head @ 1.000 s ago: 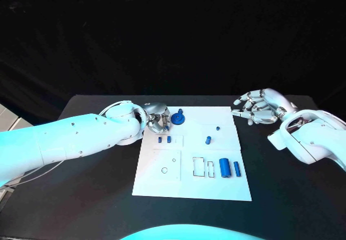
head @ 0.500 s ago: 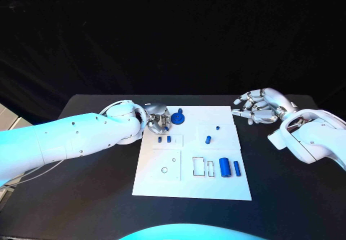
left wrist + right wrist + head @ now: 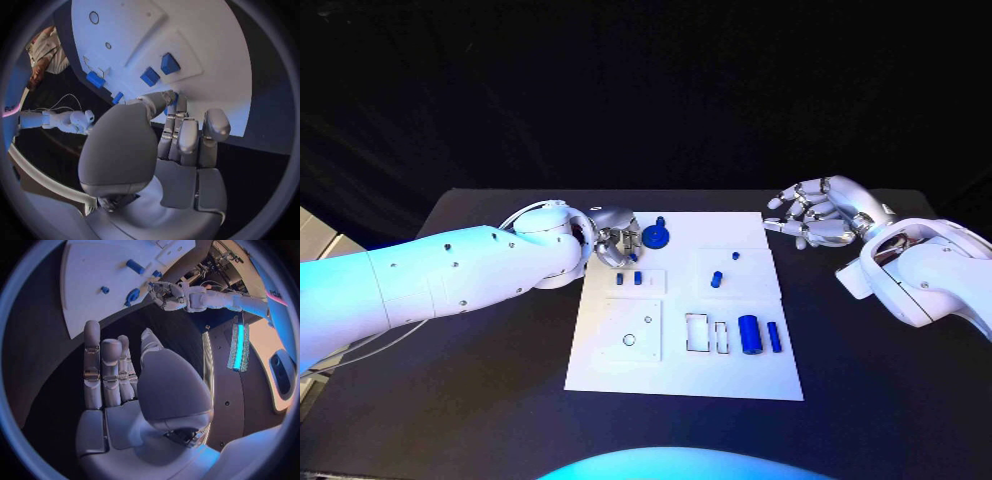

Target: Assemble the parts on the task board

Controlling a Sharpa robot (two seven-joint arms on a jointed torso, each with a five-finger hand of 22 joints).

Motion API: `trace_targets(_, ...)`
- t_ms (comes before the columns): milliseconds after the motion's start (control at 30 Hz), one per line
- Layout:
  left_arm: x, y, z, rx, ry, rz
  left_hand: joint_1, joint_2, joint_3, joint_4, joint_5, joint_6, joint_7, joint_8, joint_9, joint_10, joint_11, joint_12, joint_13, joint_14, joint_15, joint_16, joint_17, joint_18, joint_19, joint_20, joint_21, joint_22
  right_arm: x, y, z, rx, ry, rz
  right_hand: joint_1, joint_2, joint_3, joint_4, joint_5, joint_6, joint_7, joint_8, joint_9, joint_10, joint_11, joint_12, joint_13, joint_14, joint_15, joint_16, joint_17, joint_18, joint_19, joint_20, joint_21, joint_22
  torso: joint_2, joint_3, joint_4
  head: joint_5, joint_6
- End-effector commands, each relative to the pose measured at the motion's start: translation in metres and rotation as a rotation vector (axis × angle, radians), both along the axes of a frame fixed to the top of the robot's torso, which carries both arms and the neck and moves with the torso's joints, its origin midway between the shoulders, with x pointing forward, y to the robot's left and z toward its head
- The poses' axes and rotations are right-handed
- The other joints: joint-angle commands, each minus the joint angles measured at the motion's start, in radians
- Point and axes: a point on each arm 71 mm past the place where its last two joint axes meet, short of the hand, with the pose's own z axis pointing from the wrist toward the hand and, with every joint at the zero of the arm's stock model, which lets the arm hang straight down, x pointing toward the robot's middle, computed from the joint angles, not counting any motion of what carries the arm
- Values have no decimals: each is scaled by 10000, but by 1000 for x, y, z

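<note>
Your left hand [image 3: 613, 237] sits at the task board's [image 3: 733, 380] far left corner, fingers pinching a small blue part [image 3: 175, 104] over the board (grip seen in wrist view). Blue disc part [image 3: 655, 236] lies just beside it. Your right hand [image 3: 816, 214] hovers off the board's far right corner, fingers apart, holding nothing. Blue cylinder [image 3: 749, 335] lies near the board's right edge.

left hand [image 3: 613, 236]: fingers curled, pinching | right hand [image 3: 816, 214]: fingers spread, holding nothing
</note>
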Motion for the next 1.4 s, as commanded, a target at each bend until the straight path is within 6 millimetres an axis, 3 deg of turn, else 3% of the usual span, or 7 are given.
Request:
trace_targets(33,-1,-1,-4,90,221,-86,-118,-10,-74,-2,-6,-152,33,-135,-24,45,29,-96,29,49,-7,37,-25,-52,4,11,10,-54,-1,1,0,-19,-18,126,50,42,-66,-9,47,-33,66,61,-8,32,-10,-34,-17,17,2,-36,-10,205,74,-5,-37,-17,-2,-2,-12,9,9)
trace_targets(300,-1,0,-5,85,209,-41,-182,-68,-98,-19,3,-504,80,-426,-92,37,42,-216,110,26,9,44,-47,-43,-29,24,-24,-89,-1,1,0,-20,-16,117,50,42,-66,-9,47,-33,66,61,-8,32,-10,-34,-17,17,2,-36,-10,205,74,-5,-37,-17,-1,1,-7,0,17)
trace_targets(800,-1,2,-5,51,142,44,-241,-108,-120,-9,17,-641,89,-546,-114,81,17,-238,177,-17,1,30,-115,-22,-96,16,-80,-167,-1,0,-1,-25,-1,105,51,39,-69,-9,46,-38,67,62,-12,30,-9,-44,-34,14,4,-76,-29,204,84,-5,-59,-34,-1,-5,-10,20,45)
trace_targets(1000,-1,5,-5,135,214,133,-305,-185,-112,-2,20,-1149,84,-891,-225,94,-14,-305,290,-32,-23,50,-107,-22,-104,-17,-102,-175,-1,0,-2,-58,41,98,46,31,-79,-7,43,-54,78,62,-22,-19,4,-101,-89,-13,14,-183,-82,200,94,1,-120,-79,4,-1,-6,17,54)
trace_targets(1233,0,12,-6,252,271,335,-323,-236,-148,7,16,-1765,-8,-1275,-389,135,-47,-391,426,-37,-54,71,-113,-25,-88,-45,-115,-172,-1,0,-3,-227,179,149,131,28,-104,-10,-27,-100,181,133,-115,-307,138,-1580,-1430,145,110,-338,226,197,394,61,-512,-368,7,-1,-6,19,42)
trace_targets(1400,1,18,-6,277,218,493,-306,-225,-210,18,15,-1994,-39,-1406,-459,148,-61,-430,483,-39,-65,76,-118,-24,-88,-57,-127,-179,-1,1,-3,-516,100,286,412,23,-68,-11,-119,9,202,139,-223,-12,157,-2647,-2465,597,96,443,1045,10,990,44,720,462,7,-2,-4,18,44)
